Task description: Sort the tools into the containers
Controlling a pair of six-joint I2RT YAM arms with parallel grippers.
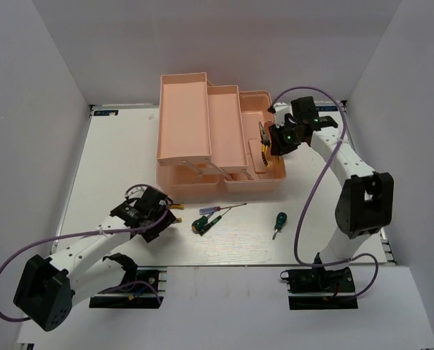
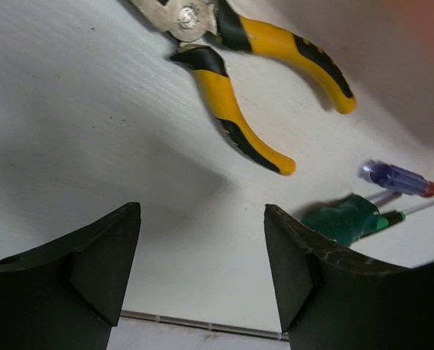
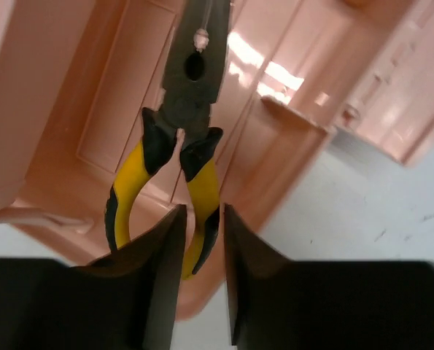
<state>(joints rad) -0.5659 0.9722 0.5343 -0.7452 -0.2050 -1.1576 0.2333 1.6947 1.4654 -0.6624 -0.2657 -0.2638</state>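
Held pliers [image 3: 179, 138]: yellow handles, nose pointing into the right-hand end compartment of the toolbox [image 1: 254, 185]; whether the nose touches the floor of that compartment cannot be told.
Right gripper [image 3: 202, 219]: fingers pressed almost together, pinching one handle only; the other handle hangs free beside it.
Loose pliers [image 2: 218, 95]: flat on the tabletop [image 1: 114, 160] just off the toolbox's front left corner, handles splayed.
Left gripper [image 2: 202, 211]: spread wide and holding nothing; the loose pliers lie ahead of its fingers, not between them.
Long green screwdriver [image 1: 201, 224] and thin screwdriver [image 1: 225, 210]: side by side in front of the toolbox's front wall; stubby green screwdriver [image 1: 279, 221]: in front of its right end, apart from the others.

Judgement: first tool about to be dropped in, four not yet sorted.

Risks:
- single-handle pinch lets the held pliers swing or slip at the joint; the nose could then catch a divider or wall and leave them propped on the rim;
- splayed handles on the loose pliers give an awkward target; a badly centred close may shove them toward the screwdrivers.
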